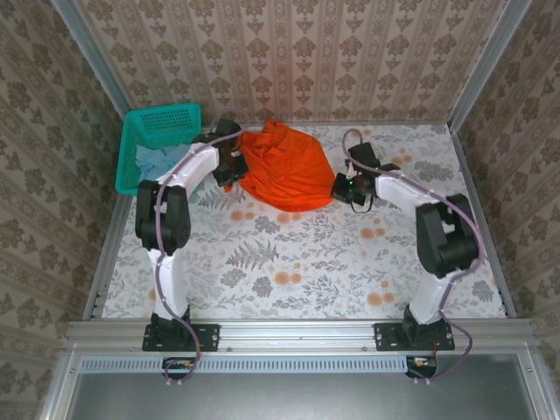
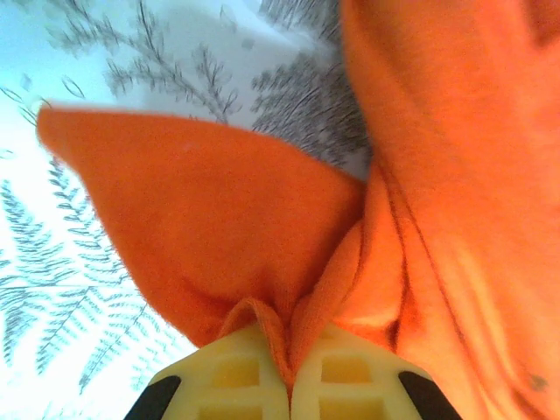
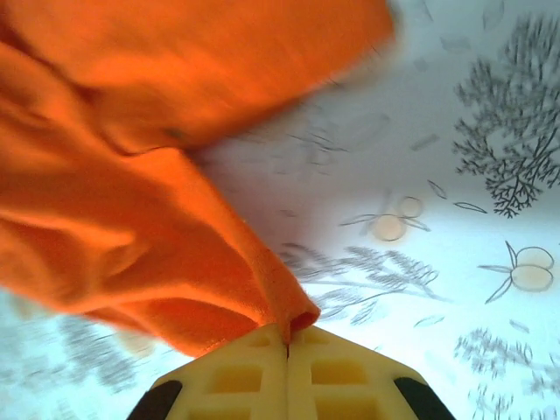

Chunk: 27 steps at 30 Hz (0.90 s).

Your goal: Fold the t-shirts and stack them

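Observation:
The bright orange t-shirt (image 1: 284, 166) lies bunched at the back middle of the table, held between both arms. My left gripper (image 1: 229, 168) is shut on its left edge; in the left wrist view a fold of orange t-shirt (image 2: 219, 227) is pinched between the yellow fingers (image 2: 227, 376) of the left gripper (image 2: 289, 381). My right gripper (image 1: 343, 186) is shut on its right edge; the orange t-shirt (image 3: 131, 219) runs into the closed right gripper (image 3: 287, 346). A pale light-blue t-shirt (image 1: 157, 161) lies in the basket.
A teal mesh basket (image 1: 162, 118) stands at the back left corner, beside the left arm. The floral tablecloth (image 1: 306, 262) covers the table. Patterned walls close in the back and both sides.

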Motion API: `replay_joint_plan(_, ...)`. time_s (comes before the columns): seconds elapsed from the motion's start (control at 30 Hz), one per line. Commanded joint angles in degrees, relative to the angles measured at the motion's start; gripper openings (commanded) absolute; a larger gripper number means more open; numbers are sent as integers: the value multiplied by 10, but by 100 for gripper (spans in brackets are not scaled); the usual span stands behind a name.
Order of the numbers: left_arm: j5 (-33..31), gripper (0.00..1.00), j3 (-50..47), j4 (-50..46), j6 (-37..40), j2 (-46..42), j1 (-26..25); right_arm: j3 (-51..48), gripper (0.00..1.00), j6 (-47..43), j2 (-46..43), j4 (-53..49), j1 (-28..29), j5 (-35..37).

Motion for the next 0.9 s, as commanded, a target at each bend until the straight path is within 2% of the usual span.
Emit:
replay_joint_plan(0.0, -17, 0, 36, -9, 24, -92, -5, -23, 0, -8, -114, 0, -6, -14)
replay_joint_plan(0.2, -48, 1, 38, -37, 39, -162, -17, -102, 0, 23, -253, 34, 0, -48)
replay_joint_plan(0.33, -77, 15, -54, -56, 27, -227, -16, -156, 0, 12, -293, 25, 64, -70)
replay_joint_plan(0.4, -102, 30, -115, -59, 12, -262, -13, -175, 0, 10, -290, 26, 119, -84)
replay_joint_plan(0.47, -110, 38, -169, -50, -1, -294, -4, -182, 0, 9, -269, 30, 169, -106)
replay_joint_plan(0.5, -113, 55, -191, -50, -13, -306, 5, -177, 0, 0, -251, 26, 194, -124)
replay_joint_plan(0.53, -112, 66, -205, -49, -21, -317, 11, -168, 2, -12, -234, 19, 212, -141)
replay_joint_plan(0.6, -118, 82, -220, -43, -25, -335, 13, -151, 28, -26, -203, 2, 224, -152)
replay_joint_plan(0.63, -121, 88, -224, -40, -24, -341, 12, -145, 36, -32, -200, -3, 219, -143)
replay_joint_plan(0.73, -99, 93, -221, -36, -15, -343, 8, -141, 62, -24, -213, 15, 183, -92)
replay_joint_plan(0.8, -64, 93, -224, -29, -9, -337, -6, -139, 69, 18, -206, 31, 141, -45)
replay_joint_plan(0.87, -37, 93, -235, -21, -5, -332, -32, -119, 67, 43, -168, 23, 103, -26)
